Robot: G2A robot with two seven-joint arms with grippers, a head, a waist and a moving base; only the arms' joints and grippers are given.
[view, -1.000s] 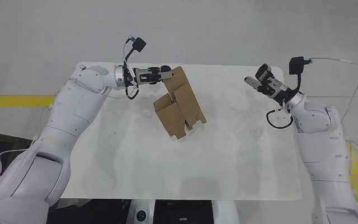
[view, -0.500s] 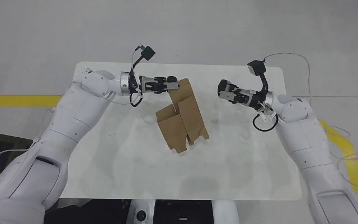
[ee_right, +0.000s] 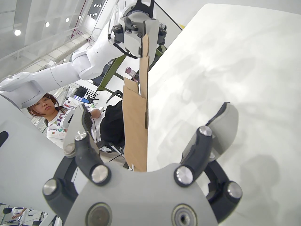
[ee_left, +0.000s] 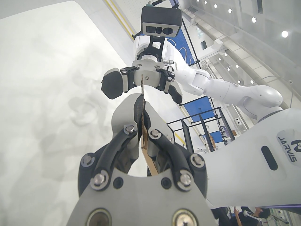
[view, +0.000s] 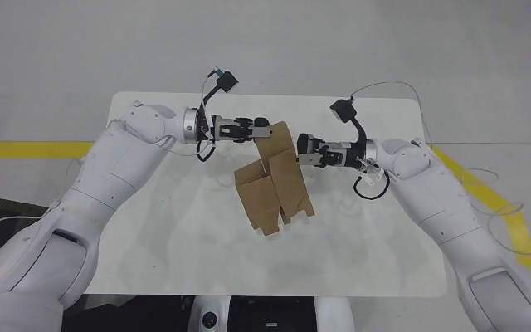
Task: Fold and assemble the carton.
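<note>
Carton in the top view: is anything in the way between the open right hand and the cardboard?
Nothing visible does. The right hand, open, faces the edge of the carton directly. The left hand grips the opposite edge, out of the path.

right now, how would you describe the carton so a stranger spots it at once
Over the middle of the white table, the left end effector pinches one end of the carton. It is flattened brown cardboard with flaps; nothing else on or over the table is brown.
</note>
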